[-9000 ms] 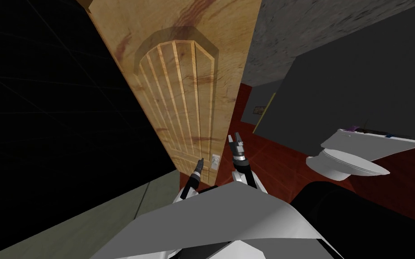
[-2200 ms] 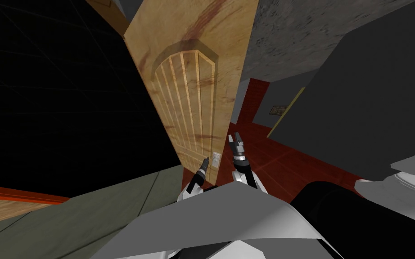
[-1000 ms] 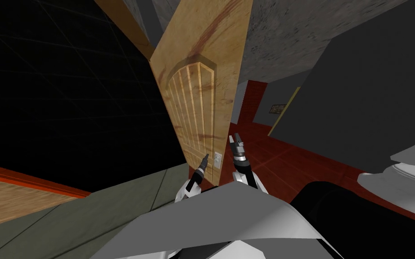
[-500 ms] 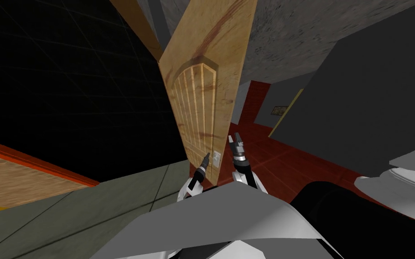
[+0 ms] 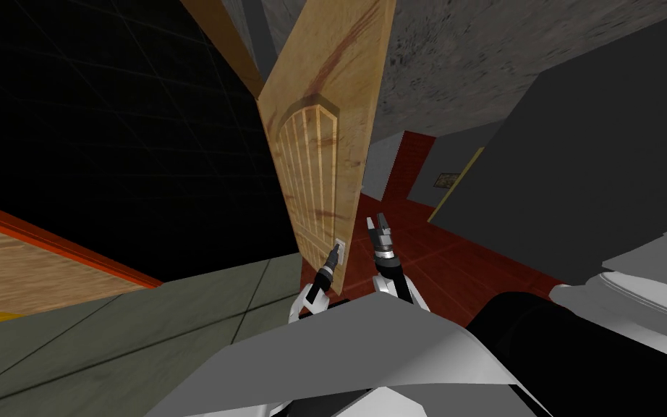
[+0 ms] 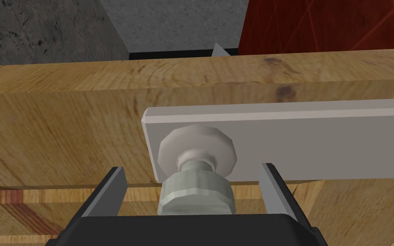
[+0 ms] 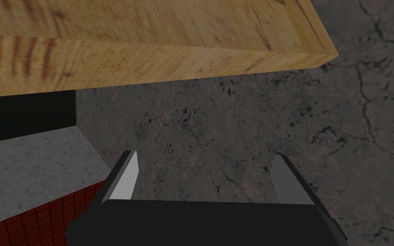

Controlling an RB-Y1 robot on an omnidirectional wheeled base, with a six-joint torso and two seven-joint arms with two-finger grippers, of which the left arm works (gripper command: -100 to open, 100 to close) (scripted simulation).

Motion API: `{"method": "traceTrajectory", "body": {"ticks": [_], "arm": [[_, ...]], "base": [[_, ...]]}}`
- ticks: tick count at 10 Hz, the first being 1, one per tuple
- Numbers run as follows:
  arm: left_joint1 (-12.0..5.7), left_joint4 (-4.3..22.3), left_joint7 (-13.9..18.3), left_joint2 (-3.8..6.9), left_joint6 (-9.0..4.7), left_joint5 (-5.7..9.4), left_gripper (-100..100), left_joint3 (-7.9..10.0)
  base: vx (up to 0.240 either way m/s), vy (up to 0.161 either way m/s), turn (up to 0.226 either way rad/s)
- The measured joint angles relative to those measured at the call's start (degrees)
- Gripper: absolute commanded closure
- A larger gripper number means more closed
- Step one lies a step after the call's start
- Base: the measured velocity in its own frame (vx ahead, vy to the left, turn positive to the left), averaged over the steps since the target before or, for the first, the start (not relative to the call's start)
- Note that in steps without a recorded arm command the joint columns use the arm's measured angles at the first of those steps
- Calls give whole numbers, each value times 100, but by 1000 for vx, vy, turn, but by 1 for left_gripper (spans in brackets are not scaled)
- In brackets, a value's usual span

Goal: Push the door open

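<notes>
**Head and wrist views, door push under way.** The wooden door (image 5: 317, 145) stood ajar at twelve o'clock of our grippers, its knob edge nearest us. A black area lay at ten o'clock and red floor (image 5: 469, 246) at two o'clock. Our left gripper (image 5: 333, 255) was at the door's grey plate (image 6: 298, 136). Its blades were spread wide to either side of the round knob (image 6: 196, 183) without pressing it, and the knob sat close to the gripper's body. Our right gripper (image 5: 377, 230), at three o'clock of the left one, was likewise spread wide and empty. It sat just beside the door's edge and faced a mottled grey wall (image 7: 234, 128).

We judged the door partly open and the push unfinished. We saw two risks:
- **Loss of contact:** nothing clamped the knob, so a push angled off the door's face could let it slide out between the blades, and a blade tip might then jam against the plate.
- **Snagging:** the idle right gripper, so near the edge, could catch the door if our base turned.
</notes>
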Motion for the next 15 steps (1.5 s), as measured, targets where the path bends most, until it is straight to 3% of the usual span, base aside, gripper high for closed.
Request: {"method": "traceTrajectory", "body": {"ticks": [1, 3, 4, 5, 11, 13, 15], "arm": [[1, -2, 7, -3, 3, -3, -100, -1], [4, -9, 8, 217, -2, -4, -100, 0], [-8, 15, 6, 128, -18, -8, -100, 16], [-11, 16, 5, 113, -21, -9, 100, 17], [-24, 1, 7, 130, -31, -4, 100, 41], [-70, 153, 1, 251, -126, 0, 100, 98], [-66, 107, 14, 334, -86, 9, 100, 133]], "base": [[-1, -17, -7], [70, 18, -12], [60, 17, -7], [-10, -1, 9], [8, -26, -1], [110, -156, 0], [160, -184, -24]]}}
